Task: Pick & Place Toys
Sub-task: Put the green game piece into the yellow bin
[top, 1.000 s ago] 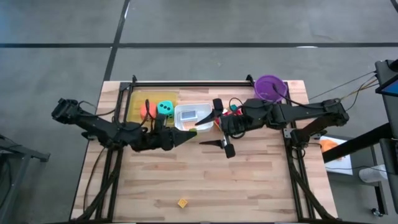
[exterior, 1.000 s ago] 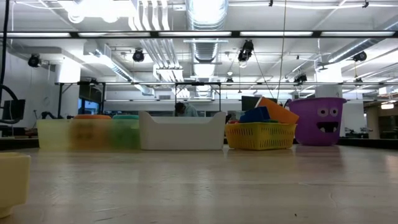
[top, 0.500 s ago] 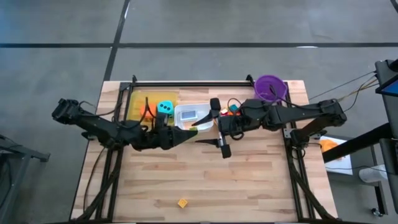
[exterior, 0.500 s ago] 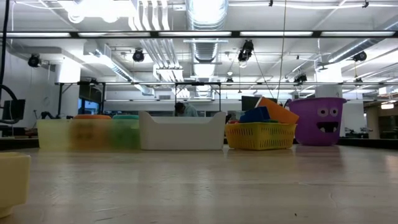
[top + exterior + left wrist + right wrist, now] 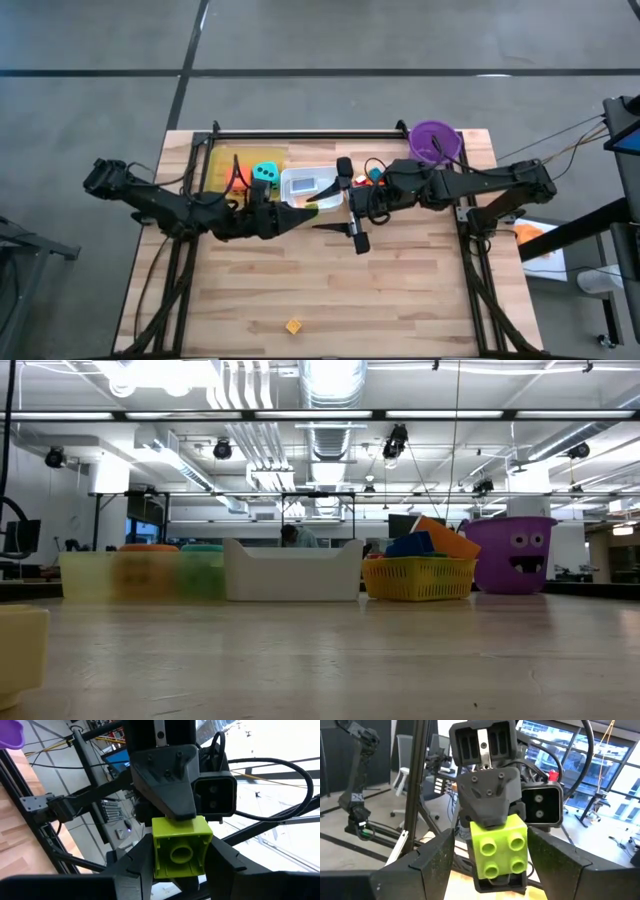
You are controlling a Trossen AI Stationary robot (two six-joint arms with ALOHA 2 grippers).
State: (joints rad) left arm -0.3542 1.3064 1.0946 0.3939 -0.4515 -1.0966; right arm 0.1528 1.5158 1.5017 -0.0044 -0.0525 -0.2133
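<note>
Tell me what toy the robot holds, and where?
A lime-green building block, pinched on two opposite sides by the left end effector. The right end effector is open around its other sides, with a gap showing.

A robotics lab or open workshop hall: exposed ceiling ducts and strip lights run overhead, grey concrete floor surrounds the wooden table, and another robot arm and an office chair stand beyond.
</note>
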